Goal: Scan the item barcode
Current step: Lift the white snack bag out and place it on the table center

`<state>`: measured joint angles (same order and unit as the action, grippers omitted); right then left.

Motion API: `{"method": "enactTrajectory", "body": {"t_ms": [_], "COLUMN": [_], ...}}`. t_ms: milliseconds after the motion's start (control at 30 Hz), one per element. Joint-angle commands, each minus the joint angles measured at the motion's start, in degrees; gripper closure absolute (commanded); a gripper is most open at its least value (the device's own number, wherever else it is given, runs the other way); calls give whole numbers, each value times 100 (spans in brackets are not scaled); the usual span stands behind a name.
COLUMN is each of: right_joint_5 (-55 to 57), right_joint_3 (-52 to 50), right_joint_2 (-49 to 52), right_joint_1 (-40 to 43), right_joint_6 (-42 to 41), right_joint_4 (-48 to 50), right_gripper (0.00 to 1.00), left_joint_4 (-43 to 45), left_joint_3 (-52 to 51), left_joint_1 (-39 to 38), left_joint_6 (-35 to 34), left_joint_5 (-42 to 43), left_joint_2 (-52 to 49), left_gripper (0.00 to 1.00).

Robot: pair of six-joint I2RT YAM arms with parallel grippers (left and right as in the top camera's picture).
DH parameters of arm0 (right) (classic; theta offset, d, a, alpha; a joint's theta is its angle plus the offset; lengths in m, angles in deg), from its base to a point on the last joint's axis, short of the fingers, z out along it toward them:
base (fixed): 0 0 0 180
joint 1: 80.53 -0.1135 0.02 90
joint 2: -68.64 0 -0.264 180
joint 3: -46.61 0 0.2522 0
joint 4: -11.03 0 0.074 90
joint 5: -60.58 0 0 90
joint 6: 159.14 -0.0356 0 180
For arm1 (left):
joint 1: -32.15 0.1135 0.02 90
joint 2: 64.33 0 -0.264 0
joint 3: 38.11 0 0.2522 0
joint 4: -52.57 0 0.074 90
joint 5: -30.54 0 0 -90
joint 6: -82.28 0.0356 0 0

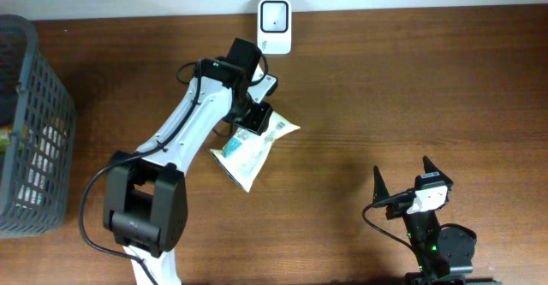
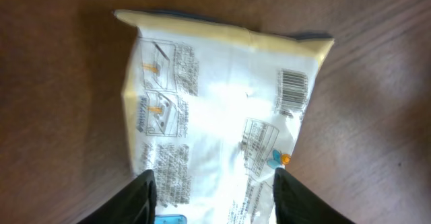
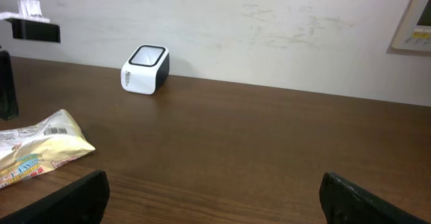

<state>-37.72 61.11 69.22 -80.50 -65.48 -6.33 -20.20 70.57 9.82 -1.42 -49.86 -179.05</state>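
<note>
The item is a white and yellow snack packet [image 1: 248, 154] lying flat on the brown table, its printed back up. Its barcode [image 2: 293, 93] shows near the packet's far right corner in the left wrist view. My left gripper [image 1: 254, 119] hovers over the packet's upper end; its two black fingers [image 2: 143, 197] stand apart on either side of the packet [image 2: 215, 103] without pinching it. The white scanner [image 1: 274, 15] stands at the table's back edge, just beyond the left gripper. My right gripper [image 1: 402, 167] stands wide open and empty at the front right, far from the packet.
A grey wire basket [image 1: 34, 122] with items inside fills the table's left edge. From the right wrist, the scanner [image 3: 145, 69] stands against the white wall and the packet [image 3: 40, 146] lies at the far left. Bare wood lies between the open right gripper [image 3: 215, 197] fingers.
</note>
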Motion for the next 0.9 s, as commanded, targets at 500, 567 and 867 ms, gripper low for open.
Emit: {"method": "enactTrajectory", "body": {"t_ms": [500,567,867], "right_joint_5": [-31,-31,-31], "right_joint_3": [-42,-42,-42], "right_joint_2": [-37,-37,-37], "right_joint_1": [42,42,42], "right_joint_6": [42,39,39], "right_joint_4": [-13,-13,-11], "right_gripper": [2,1,1], "left_joint_4": [1615,1729,1845], "left_joint_3": [-1388,-1620,-1622], "left_joint_1": [68,68,74], "left_joint_6": [133,435,498], "left_joint_5": [715,708,-579], "left_joint_2": [68,-20,-310], "left_gripper": [38,27,26]}}
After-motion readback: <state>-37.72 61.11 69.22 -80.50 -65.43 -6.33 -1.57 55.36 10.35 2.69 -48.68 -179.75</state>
